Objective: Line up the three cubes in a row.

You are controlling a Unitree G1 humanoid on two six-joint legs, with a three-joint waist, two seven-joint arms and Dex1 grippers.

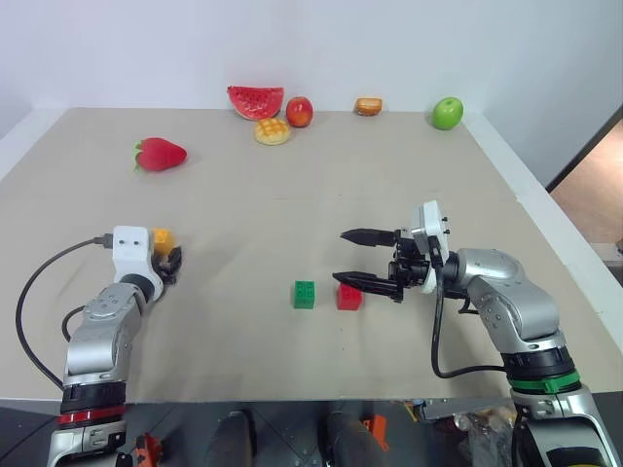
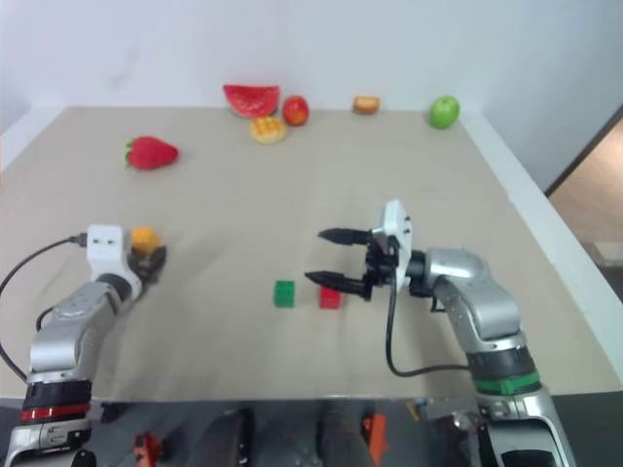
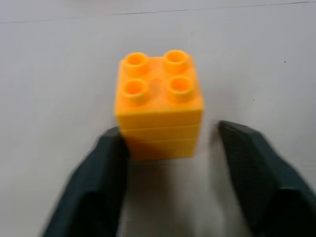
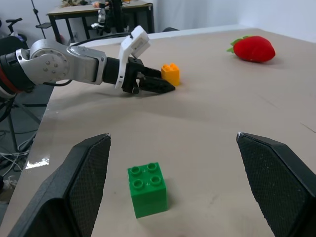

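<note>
**Cubes: orange-yellow at far left, green and red near the middle**

The orange-yellow cube (image 3: 159, 106) sits on the tabletop (image 1: 292, 204) at the left gripper (image 1: 171, 261), one finger touching it, the other just apart; whether it is gripped is unclear. The green cube (image 1: 304, 294) stands just left of the red cube (image 1: 349, 297). The right gripper (image 1: 355, 258) hovers over the red cube, jaws wide open.

Desk (image 1: 292, 195), seen from the head camera. Near the middle, two cubes sit side by side: the middle cube (image 1: 304, 294), with the right cube (image 1: 349, 297) just beside it at 3 o'clock. The right gripper (image 1: 340, 256) hangs over the right cube. Well apart at 9 o'clock, the left cube (image 1: 164, 239) stands between the fingers (image 3: 98, 182) of the left gripper (image 1: 171, 261). The strawberry (image 1: 161, 154) lies at 10 o'clock. Along the far edge, from 11 to 1 o'clock: watermelon slice (image 1: 255, 100), waffle (image 1: 273, 130) before it, a round fruit (image 1: 299, 111), a bread piece (image 1: 368, 106), an apple (image 1: 447, 113).
</note>
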